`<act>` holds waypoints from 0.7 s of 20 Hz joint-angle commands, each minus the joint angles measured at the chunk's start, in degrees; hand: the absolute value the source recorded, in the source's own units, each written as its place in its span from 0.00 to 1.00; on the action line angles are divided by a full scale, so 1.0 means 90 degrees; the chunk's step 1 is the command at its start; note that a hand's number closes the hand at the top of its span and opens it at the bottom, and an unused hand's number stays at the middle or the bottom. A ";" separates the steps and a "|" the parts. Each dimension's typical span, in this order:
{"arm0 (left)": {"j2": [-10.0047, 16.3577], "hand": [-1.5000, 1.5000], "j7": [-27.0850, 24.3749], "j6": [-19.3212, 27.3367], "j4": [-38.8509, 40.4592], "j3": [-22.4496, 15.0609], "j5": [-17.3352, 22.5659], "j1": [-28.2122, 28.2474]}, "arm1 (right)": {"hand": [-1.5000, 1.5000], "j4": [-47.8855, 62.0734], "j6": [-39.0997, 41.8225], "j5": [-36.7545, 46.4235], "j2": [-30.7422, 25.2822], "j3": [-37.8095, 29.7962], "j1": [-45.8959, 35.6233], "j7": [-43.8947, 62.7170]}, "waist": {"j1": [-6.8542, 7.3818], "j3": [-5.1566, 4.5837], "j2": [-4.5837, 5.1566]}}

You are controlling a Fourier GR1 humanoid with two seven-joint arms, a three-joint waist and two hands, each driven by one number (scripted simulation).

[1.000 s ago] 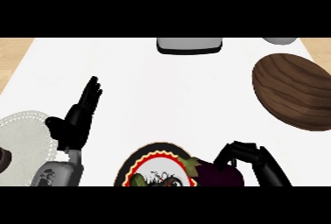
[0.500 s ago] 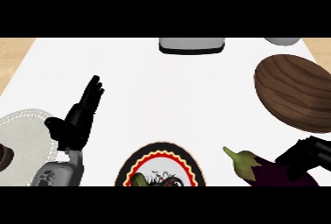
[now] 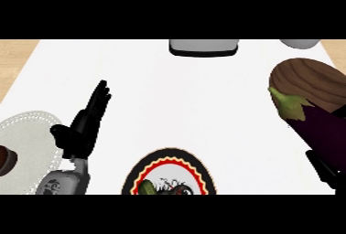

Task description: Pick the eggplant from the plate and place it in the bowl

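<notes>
Your right hand [image 3: 326, 170], half cut off at the edge, seems to hold the eggplant [image 3: 321, 130] by its lower end in curled fingers, with only the stem over the rim of the bowl [image 3: 304, 77], so letting go here could tip it onto the worktop [image 3: 189, 100]; your left hand [image 3: 82, 128] rests with straight fingers.

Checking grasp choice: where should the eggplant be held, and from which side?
Grip the eggplant round its thick purple body, from the near right, as the right hand does. Its narrow, green-stemmed end points toward the brown bowl and is best left free.
</notes>
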 commanded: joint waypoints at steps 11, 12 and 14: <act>-0.0057 0.50 -0.0166 -0.0100 0.0088 0.0076 -0.0012 0.0044 | 1.00 0.3493 0.0777 0.1617 -0.0374 0.0034 -0.1375 -0.1021 | 0.0114 0.0007 0.0037; -0.0067 0.50 0.0226 -0.0135 -0.0104 -0.0017 -0.0029 -0.0143 | 1.00 0.3609 0.0672 0.1838 -0.0095 0.0221 -0.1469 -0.1006 | 0.0076 0.0007 0.0020; -0.0274 0.50 0.0495 0.0129 -0.0399 -0.0297 -0.0295 -0.0139 | 1.00 0.4402 0.0743 0.1896 -0.0165 0.0021 -0.1857 -0.1448 | 0.0111 0.0009 0.0024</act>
